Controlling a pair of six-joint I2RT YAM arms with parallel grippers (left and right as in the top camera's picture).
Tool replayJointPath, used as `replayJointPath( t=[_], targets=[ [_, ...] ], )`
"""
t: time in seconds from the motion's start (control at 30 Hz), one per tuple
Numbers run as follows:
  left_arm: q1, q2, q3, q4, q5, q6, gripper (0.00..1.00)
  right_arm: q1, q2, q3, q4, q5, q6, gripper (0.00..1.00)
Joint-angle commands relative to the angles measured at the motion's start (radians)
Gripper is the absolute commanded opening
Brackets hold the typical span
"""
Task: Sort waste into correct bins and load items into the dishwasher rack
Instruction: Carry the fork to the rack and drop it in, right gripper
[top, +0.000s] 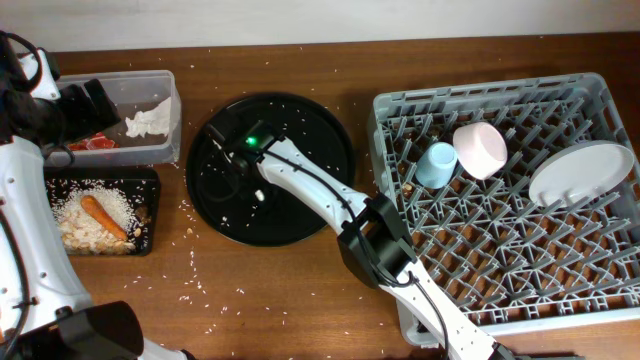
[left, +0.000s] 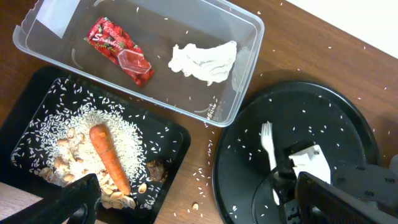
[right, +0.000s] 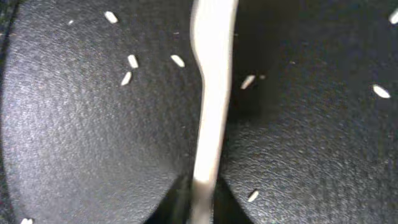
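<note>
My right gripper (top: 247, 172) is low over the round black tray (top: 310, 215), shut on the handle of the white plastic fork (right: 211, 93). Its fingers (right: 202, 199) pinch the handle on both sides. The fork (left: 267, 140) also shows in the left wrist view, tines pointing away. My left gripper (left: 199, 205) is open and empty above the bins. The clear tub (left: 245, 74) holds the red wrapper (left: 118, 46) and white napkin (left: 205, 59). The shallow black tray (left: 180, 140) holds the carrot (left: 109, 155), rice and brown scraps. The rack (top: 500, 270) holds the pale pink bowl (top: 480, 148), blue cup (top: 436, 164) and plate (top: 582, 172).
Loose rice grains lie scattered on the wooden table (top: 270, 290) and on the round black tray (left: 336, 118). The clear tub (top: 168, 95) and black tray (top: 150, 180) sit at the far left, with the rack at the right edge.
</note>
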Motion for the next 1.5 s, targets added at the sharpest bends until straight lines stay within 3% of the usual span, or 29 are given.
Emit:
replayJointPath(
  t=[0.0, 0.2, 0.33, 0.4, 0.6, 0.7, 0.9, 1.07, 1.2, 1.23, 1.27, 1.37, 1.4, 1.43, 1.47],
  targets=[
    [0.004, 0.007, 0.002, 0.002, 0.007, -0.005, 0.99, 0.002, 0.03, 0.014, -0.011, -0.027, 0.027, 0.04],
    [0.004, 0.007, 0.002, 0.002, 0.007, -0.005, 0.99, -0.028, -0.01, 0.209, -0.166, -0.036, 0.029, 0.04],
    [0.004, 0.007, 0.002, 0.002, 0.007, -0.005, 0.99, -0.114, -0.089, 0.581, -0.503, -0.03, 0.028, 0.04],
    [0.004, 0.007, 0.002, 0.002, 0.007, -0.005, 0.99, -0.18, -0.172, 0.584, -0.579, -0.016, 0.028, 0.04],
    [0.004, 0.007, 0.002, 0.002, 0.007, -0.005, 0.99, -0.388, -0.378, 0.56, -0.58, -0.031, 0.04, 0.04],
    [0.004, 0.007, 0.002, 0.002, 0.007, -0.005, 0.99, -0.465, -0.465, 0.422, -0.58, -0.022, 0.043, 0.04],
    [0.004, 0.007, 0.002, 0.002, 0.007, -0.005, 0.99, -0.552, -0.683, -0.319, -0.567, 0.078, 0.08, 0.04],
    [0.004, 0.007, 0.002, 0.002, 0.007, -0.005, 0.99, -0.518, -0.683, -0.574, -0.444, 0.074, 0.08, 0.04],
    [0.004, 0.007, 0.002, 0.002, 0.007, -0.005, 0.99, -0.513, -0.683, -0.663, -0.388, 0.027, 0.08, 0.06],
    [0.004, 0.007, 0.002, 0.002, 0.007, -0.005, 0.99, -0.513, -0.683, -0.671, -0.384, 0.016, 0.076, 0.17],
    [0.004, 0.007, 0.002, 0.001, 0.007, -0.005, 0.99, -0.512, -0.683, -0.672, -0.386, 0.009, 0.073, 0.37],
    [0.004, 0.007, 0.002, 0.002, 0.007, -0.005, 0.99, -0.51, -0.69, -0.672, -0.394, -0.002, 0.072, 0.65],
    [0.004, 0.007, 0.002, 0.002, 0.007, -0.005, 0.99, -0.507, -0.708, -0.671, -0.4, -0.002, 0.072, 0.87],
    [0.004, 0.007, 0.002, 0.002, 0.007, -0.005, 0.99, -0.506, -0.735, -0.666, -0.406, -0.002, 0.073, 0.98],
    [0.004, 0.007, 0.002, 0.002, 0.007, -0.005, 0.99, -0.506, -0.767, -0.657, -0.412, -0.002, 0.074, 0.99]
  ],
)
